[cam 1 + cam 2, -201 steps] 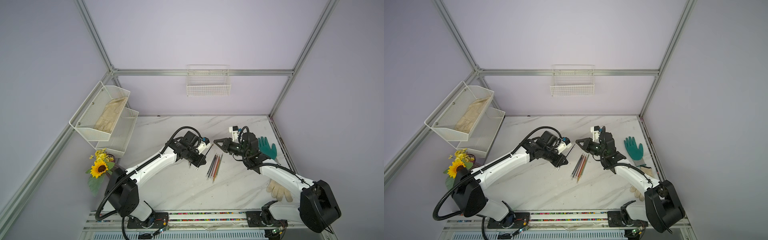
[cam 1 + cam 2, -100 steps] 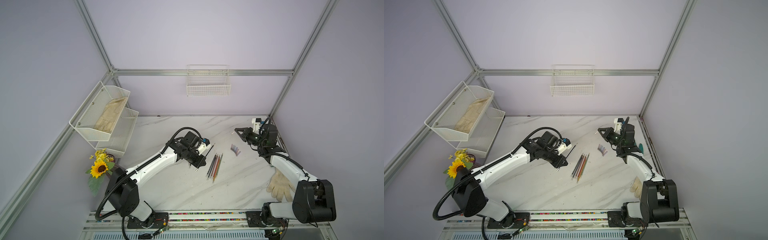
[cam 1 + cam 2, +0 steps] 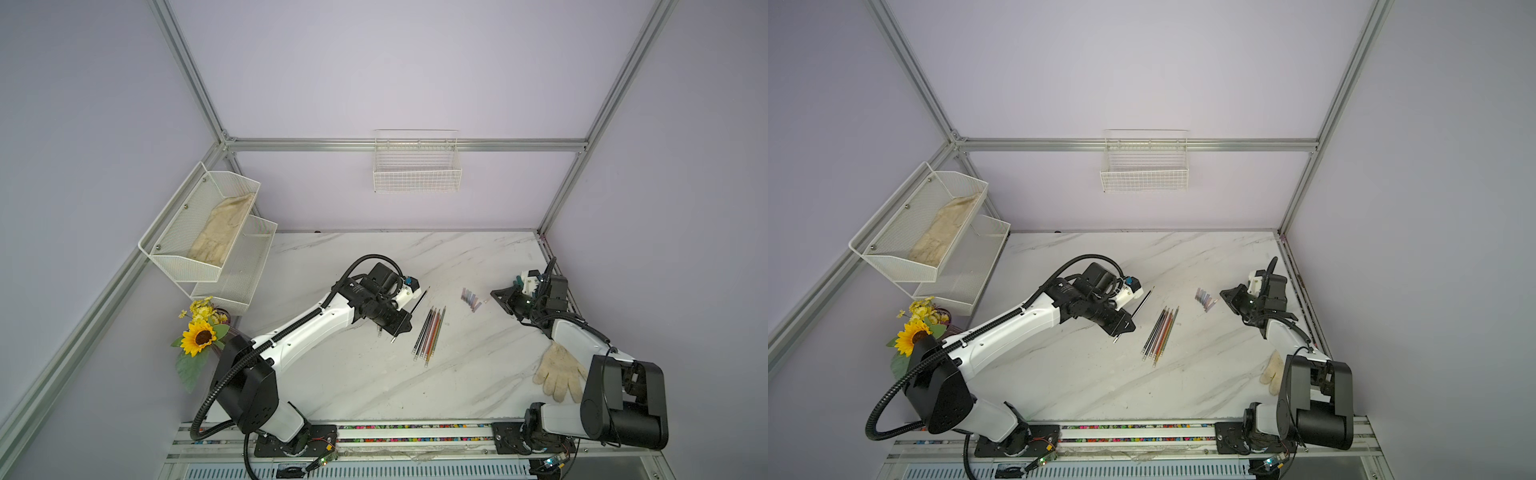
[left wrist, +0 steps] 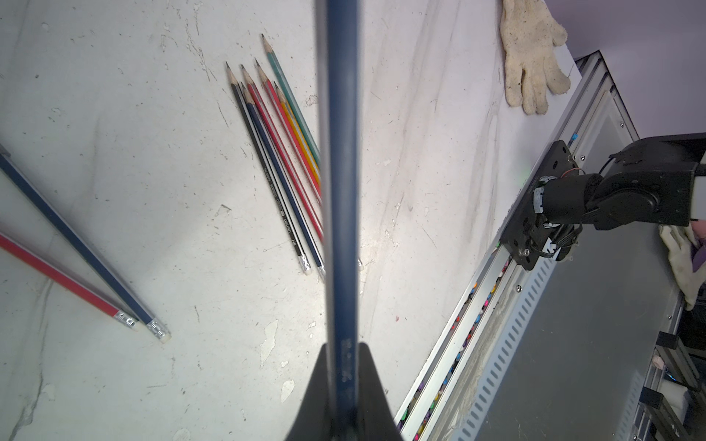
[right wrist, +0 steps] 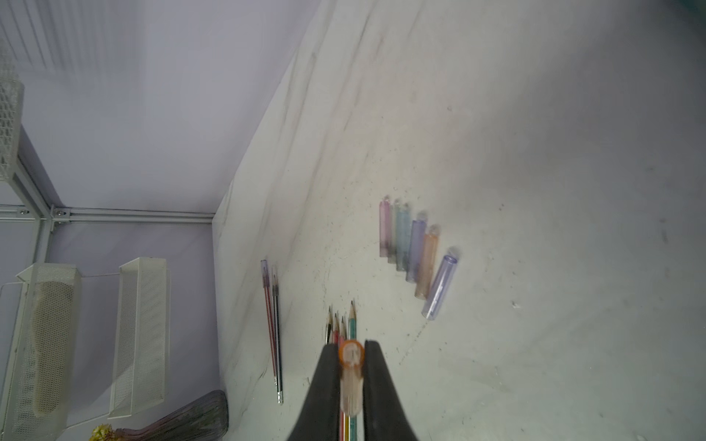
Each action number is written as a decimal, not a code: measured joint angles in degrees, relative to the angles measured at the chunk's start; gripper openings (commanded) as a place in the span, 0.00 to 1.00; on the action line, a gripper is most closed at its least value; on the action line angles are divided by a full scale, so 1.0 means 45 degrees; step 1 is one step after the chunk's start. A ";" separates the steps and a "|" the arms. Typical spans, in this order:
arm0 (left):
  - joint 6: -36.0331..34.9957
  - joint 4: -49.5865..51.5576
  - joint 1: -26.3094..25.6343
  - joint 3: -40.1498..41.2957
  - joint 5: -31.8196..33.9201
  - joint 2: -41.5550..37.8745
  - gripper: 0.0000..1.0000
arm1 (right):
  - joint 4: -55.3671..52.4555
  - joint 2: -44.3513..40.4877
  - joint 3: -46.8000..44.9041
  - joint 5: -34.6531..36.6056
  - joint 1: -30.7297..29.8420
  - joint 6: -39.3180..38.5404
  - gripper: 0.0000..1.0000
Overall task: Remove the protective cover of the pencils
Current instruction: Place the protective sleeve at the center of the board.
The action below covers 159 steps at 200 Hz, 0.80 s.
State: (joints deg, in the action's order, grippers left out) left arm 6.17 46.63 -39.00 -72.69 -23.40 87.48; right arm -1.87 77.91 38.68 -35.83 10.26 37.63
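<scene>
Our left gripper (image 4: pixel 342 349) clamps a slim dark-blue pencil (image 4: pixel 338 152) over the white marble desk (image 3: pixel 374 386), while our right gripper (image 5: pixel 350 345) pinches a translucent orange plastic cap (image 5: pixel 351 382). Bare coloured pencils (image 3: pixel 430 332) lie bundled between them. Next, we judge, the cap joins the row of pastel caps (image 3: pixel 471 299) nearby.

**Legible Markings**

Black pencil (image 4: pixel 268 172), in the row on the worktop: grade mark "HB" is printed just beside the metal ferrule. The remaining barrel print is too small to read. Dark blue pencil (image 4: pixel 340 191): barrel lettering is blurred and unreadable.
</scene>
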 measured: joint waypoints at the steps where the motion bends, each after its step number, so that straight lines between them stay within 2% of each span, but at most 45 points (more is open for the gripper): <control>1: 0.0000 0.0000 0.0000 0.0005 0.0005 0.0000 0.00 | 0.0000 0.0010 -0.0010 -0.0005 0.0000 -0.0010 0.09; 74: 0.0000 0.0058 0.0000 0.0000 0.0005 0.0000 0.00 | 0.0374 0.2225 -0.0340 -0.0209 0.0034 -0.0515 0.12; 159: 0.0000 0.0068 0.0000 0.0000 0.0000 -0.0005 0.00 | 0.1326 0.3084 -0.0695 -0.0340 0.0350 -0.0442 0.15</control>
State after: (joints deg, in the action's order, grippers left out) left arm 6.17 46.94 -39.00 -72.69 -23.40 87.46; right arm 4.10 91.79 35.55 -37.36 11.84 35.64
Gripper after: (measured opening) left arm 0.080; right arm 0.148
